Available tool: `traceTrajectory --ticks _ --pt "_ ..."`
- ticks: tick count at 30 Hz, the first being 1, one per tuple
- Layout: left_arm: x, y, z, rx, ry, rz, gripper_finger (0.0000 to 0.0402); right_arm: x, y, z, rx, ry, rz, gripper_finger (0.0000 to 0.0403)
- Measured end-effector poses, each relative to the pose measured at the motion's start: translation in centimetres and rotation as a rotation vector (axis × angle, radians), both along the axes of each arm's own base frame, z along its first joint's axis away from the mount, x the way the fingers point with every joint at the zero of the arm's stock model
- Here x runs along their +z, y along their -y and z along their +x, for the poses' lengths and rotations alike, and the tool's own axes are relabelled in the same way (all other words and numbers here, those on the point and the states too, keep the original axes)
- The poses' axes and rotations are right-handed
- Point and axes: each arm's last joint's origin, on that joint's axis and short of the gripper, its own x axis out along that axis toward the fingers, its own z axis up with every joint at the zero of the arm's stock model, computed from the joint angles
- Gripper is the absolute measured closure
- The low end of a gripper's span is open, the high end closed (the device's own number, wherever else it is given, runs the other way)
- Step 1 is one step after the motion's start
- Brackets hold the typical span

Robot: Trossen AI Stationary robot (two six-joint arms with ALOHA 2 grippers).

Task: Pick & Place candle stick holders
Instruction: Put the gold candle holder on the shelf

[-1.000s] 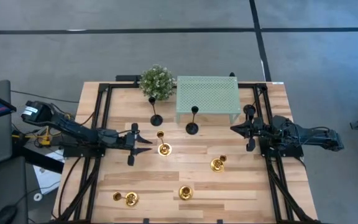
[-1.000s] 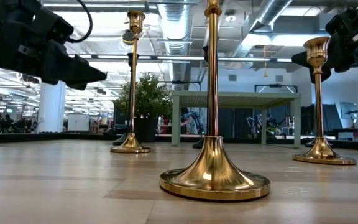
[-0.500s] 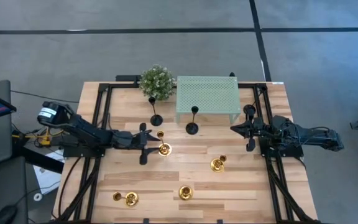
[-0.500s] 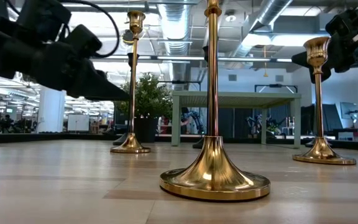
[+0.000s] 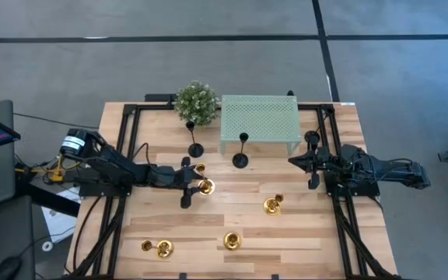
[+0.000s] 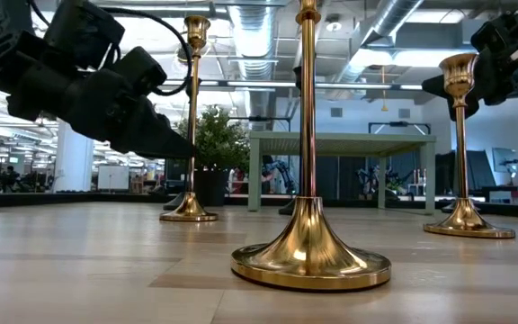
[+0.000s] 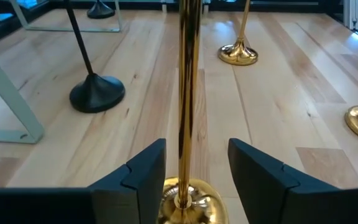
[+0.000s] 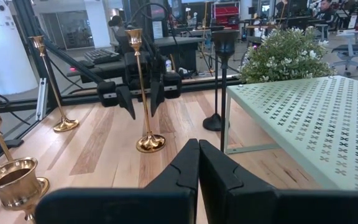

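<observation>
Gold candle holder stands on the wooden table, its thin stem between the spread fingers of the left gripper, not pinched. Black holders, a bushy plant and a green stand are behind. Right gripper waits, pressed together.

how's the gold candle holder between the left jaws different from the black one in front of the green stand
The tall shiny gold candle stick holder has a polished metallic finish; the matte black candle stick holder is dull and dark. The gold one stands between the open jaws of the left gripper, not yet clamped; the black one stands alone by the mint green perforated stand, with no gripper near. Both stand upright on round bases with thin stems.
</observation>
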Motion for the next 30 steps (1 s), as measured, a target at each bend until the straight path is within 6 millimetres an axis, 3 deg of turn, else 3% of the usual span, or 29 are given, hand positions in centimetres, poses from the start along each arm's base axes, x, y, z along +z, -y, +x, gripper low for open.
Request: traceTrajectory --ticks 7,20,30 --pt "0.13 0.02 0.13 0.002 0.010 -0.002 0.0253 -0.01 0.00 0.00 0.000 0.000 0.000 0.0403" --pt "0.14 0.01 0.12 0.003 0.012 -0.002 0.0339 0.00 0.00 0.00 0.000 0.000 0.001 0.0403" --pt "0.19 0.01 0.13 0.006 0.017 -0.026 0.0375 -0.01 0.00 0.00 0.000 0.000 0.001 0.0403"
